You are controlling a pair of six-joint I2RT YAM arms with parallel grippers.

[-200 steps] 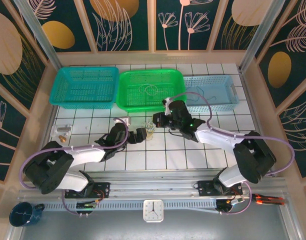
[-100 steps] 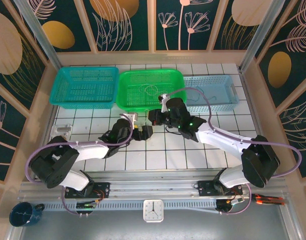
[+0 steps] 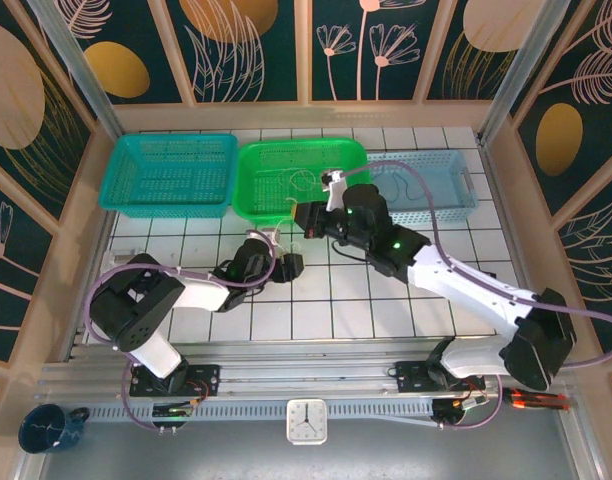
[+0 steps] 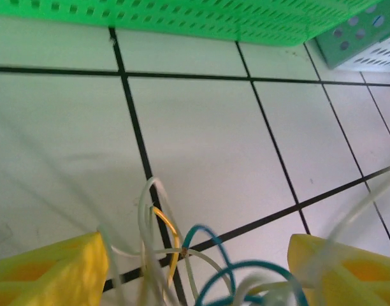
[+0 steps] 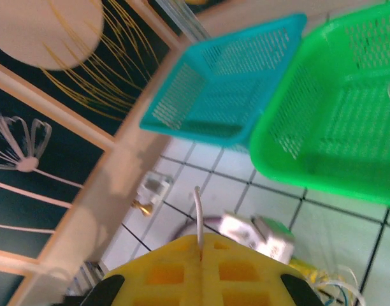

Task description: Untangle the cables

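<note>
My left claw sits low on the white tiled table, close to its centre. Its yellow fingers stand apart, released, gripping nothing. Between them, from my left wrist, I see the tangle of cables: cream-white, yellowish-tan and blue strands looped over one another across a black grout line. The blue loops lie on the 5 o'clock side of the bundle and a pale loop arches toward 12. My right claw hangs at about 1 o'clock from the left one, near the front wall of the green basket. It is clenched: from my right wrist the two yellow pads meet, and a cream-white wire stands straight up out of the seam between them, pinched there. The green basket sits at 12 o'clock on the table, the teal basket at 10 o'clock and the pale blue basket at 1 o'clock. A thin pale wire lies loose in the green basket.
</note>
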